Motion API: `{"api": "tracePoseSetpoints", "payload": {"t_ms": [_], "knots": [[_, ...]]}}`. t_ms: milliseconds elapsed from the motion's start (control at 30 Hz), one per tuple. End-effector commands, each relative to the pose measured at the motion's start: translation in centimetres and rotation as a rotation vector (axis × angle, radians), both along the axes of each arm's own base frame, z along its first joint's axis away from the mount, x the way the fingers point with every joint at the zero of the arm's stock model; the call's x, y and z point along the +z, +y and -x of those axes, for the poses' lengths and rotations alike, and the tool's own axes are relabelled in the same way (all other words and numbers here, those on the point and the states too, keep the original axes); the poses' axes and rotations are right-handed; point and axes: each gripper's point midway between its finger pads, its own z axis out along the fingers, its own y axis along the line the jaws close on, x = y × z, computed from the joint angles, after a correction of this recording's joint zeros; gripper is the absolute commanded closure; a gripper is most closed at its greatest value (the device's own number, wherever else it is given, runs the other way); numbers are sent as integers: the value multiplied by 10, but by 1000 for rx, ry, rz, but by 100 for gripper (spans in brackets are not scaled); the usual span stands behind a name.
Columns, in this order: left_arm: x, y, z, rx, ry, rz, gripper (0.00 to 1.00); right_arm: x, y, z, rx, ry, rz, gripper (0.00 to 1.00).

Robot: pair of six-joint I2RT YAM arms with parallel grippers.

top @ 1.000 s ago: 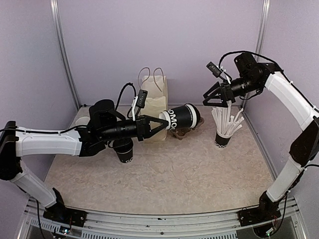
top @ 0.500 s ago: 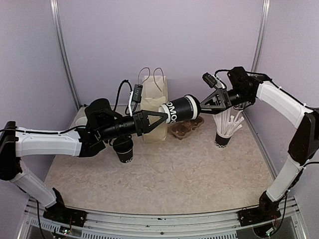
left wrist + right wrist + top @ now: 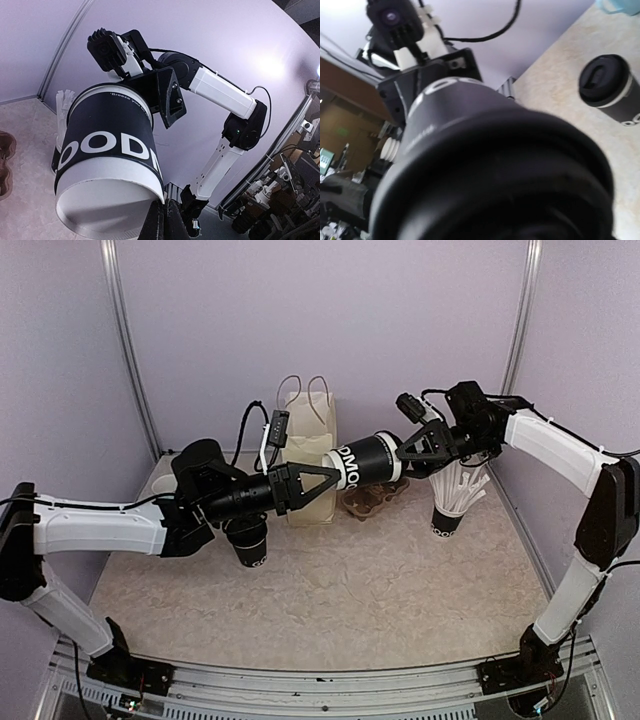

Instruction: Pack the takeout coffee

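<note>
1. Black lidded cup [image 3: 366, 460] hangs sideways just right of the paper bag [image 3: 306, 436].
2. Left gripper [image 3: 334, 478] pinches its bottom rim.
3. Right gripper [image 3: 405, 451] gapes wide at its lid end.
4. Second cup [image 3: 251, 542] stands left of the bag.

the takeout cup [image 3: 107, 145] bears big white letters, "ood" in the left wrist view, "dmo" from above; small script near its lid begins "breeze you".

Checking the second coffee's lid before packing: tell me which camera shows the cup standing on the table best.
Right wrist: the standing cup shows its lid from above, with nothing in front. Top external shows its wall and only part of its lid, beneath the left arm. Left wrist does not show it.
</note>
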Motion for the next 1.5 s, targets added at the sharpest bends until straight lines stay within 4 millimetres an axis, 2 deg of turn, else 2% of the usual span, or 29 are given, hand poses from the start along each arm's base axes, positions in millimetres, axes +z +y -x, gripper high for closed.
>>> {"api": "tracePoseSetpoints", "payload": {"t_ms": [0, 100, 200, 367, 433, 533, 600, 733, 833, 900, 933, 967, 1133, 1233, 1300, 1467], "knots": [[19, -6, 2, -18, -41, 49, 100, 8, 7, 11, 65, 48, -59, 1], [18, -7, 1, -14, -39, 50, 100, 7, 7, 13, 71, 56, -67, 9], [13, -10, -1, -12, -26, 37, 100, 8, 7, 15, 77, 59, -77, 21], [-1, -14, -6, 2, 4, -7, 99, 8, 3, 6, 26, 21, -56, 30], [-8, -13, -9, 21, 28, -41, 90, 7, -2, -2, -11, -1, -39, 33], [-27, -8, -14, 75, 66, -126, 65, 5, -10, -17, -87, -100, 27, 32], [-37, 0, -16, 131, 75, -188, 53, 1, -14, -27, -129, -223, 99, 31], [-57, 29, -19, 258, 103, -319, 41, -8, -24, -49, -201, -406, 257, 31], [-70, 62, -28, 420, 136, -403, 37, -17, -37, -69, -252, -572, 406, 32], [-70, 87, -38, 555, 149, -450, 29, -23, -41, -75, -242, -696, 501, 32], [-69, 99, -42, 616, 148, -485, 21, -25, -43, -77, -227, -760, 545, 33], [-64, 111, -46, 685, 139, -512, 2, -27, -44, -78, -214, -811, 583, 33], [-36, 161, -62, 941, 32, -627, 1, -52, -45, -78, -142, -954, 764, 32], [-27, 202, -73, 1179, 65, -658, 1, -71, -45, -75, -93, -986, 844, 33], [-23, 210, -75, 1218, 61, -678, 1, -85, -48, -75, -66, -1010, 910, 33], [-21, 208, -72, 1180, 66, -646, 1, -120, -59, -69, 26, -1047, 1061, 31]]}}
